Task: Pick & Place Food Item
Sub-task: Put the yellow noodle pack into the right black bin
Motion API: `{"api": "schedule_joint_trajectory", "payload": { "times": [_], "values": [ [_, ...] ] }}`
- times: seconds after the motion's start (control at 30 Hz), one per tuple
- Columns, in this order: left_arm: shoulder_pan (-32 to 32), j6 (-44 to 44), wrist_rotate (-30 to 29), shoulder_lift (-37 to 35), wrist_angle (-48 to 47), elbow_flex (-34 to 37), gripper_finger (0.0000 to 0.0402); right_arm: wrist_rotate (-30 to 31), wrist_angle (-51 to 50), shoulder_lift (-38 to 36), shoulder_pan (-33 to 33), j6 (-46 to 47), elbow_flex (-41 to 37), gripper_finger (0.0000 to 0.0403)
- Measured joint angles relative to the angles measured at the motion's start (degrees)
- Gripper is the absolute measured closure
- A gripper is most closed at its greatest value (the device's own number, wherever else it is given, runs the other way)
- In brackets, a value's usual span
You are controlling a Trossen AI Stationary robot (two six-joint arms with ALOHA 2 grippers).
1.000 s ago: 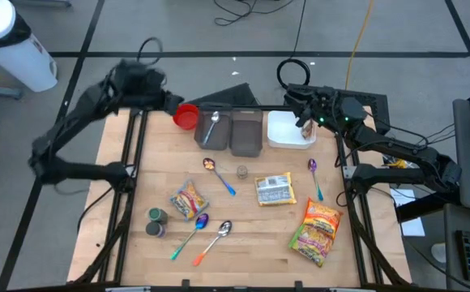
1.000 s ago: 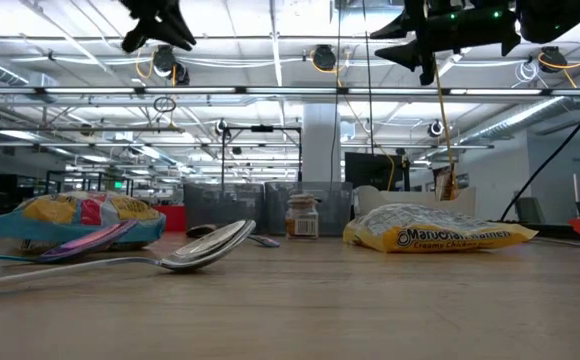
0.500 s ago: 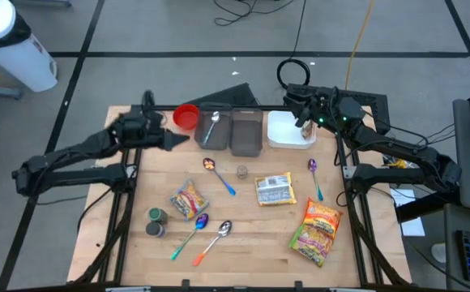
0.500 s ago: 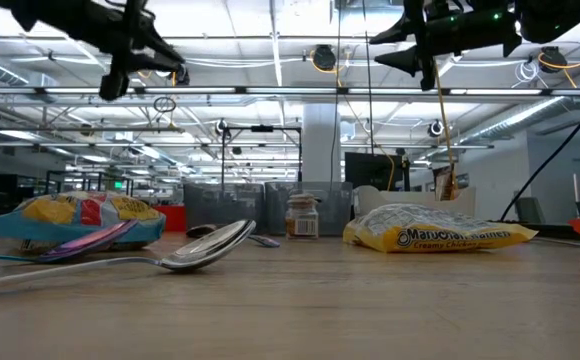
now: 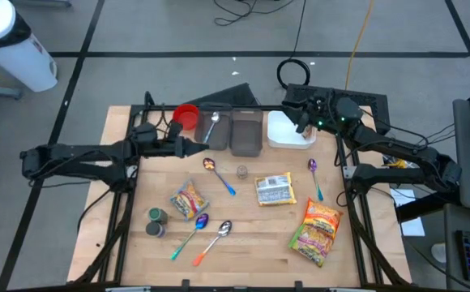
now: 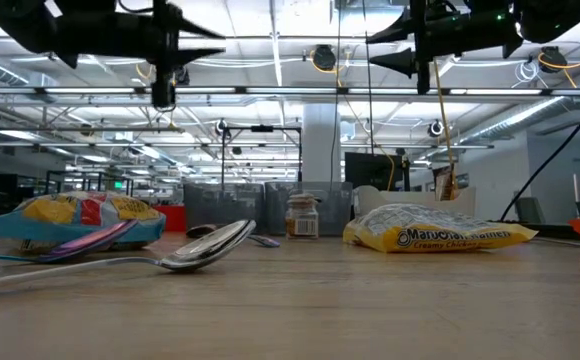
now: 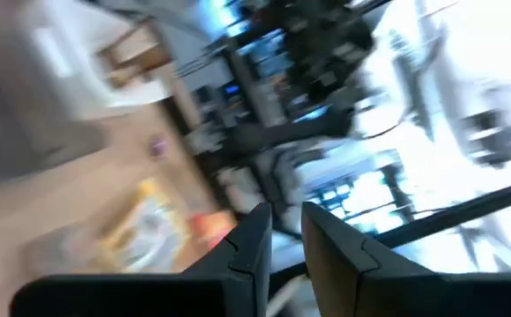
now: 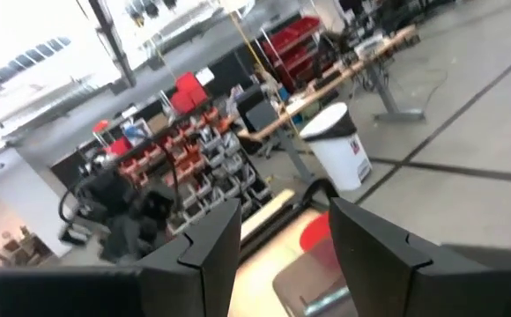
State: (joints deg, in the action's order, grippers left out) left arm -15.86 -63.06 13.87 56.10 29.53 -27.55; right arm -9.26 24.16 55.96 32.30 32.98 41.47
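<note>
On the pale wooden desk (image 5: 138, 211) lie crinkled shiny food packets: an orange and green one (image 5: 317, 229) toward the front, then a striped one (image 5: 188, 200) and a flat yellow noodle packet (image 5: 275, 189) around the middle. Farther back, the left gripper (image 5: 196, 149) hangs above the desk, beside the red cup (image 5: 186, 116), its jaws only a little apart and holding nothing. At the back, the right gripper (image 5: 296, 113) is over the square white container (image 5: 287, 130), its jaws apart with a clear gap and empty.

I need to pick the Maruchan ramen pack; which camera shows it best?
The high view: the ramen pack lies flat at table centre, fully visible. The low view shows its side edge-on with the label. The left wrist view is blurred; the right wrist view misses it.
</note>
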Motion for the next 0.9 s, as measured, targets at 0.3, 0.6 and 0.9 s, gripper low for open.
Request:
{"api": "schedule_joint_trajectory", "payload": {
  "times": [0.3,0.6,0.9],
  "values": [
    [2.26,-6.64,-2.62,8.34,26.08,-0.02,0.0212,0.05,-4.45,0.0,-3.74,-0.66,0.0,0.0236],
    [3.74,-1.97,-12.85,10.78,34.79,-0.04,0.0145,0.16,-5.56,0.0,-6.22,-2.34,0.0,0.0236],
    [8.56,-1.33,-9.68,6.94,26.99,-0.09,0.0173,0.05,-6.92,0.0,-6.19,-1.71,0.0,0.0236]
  ]
}}
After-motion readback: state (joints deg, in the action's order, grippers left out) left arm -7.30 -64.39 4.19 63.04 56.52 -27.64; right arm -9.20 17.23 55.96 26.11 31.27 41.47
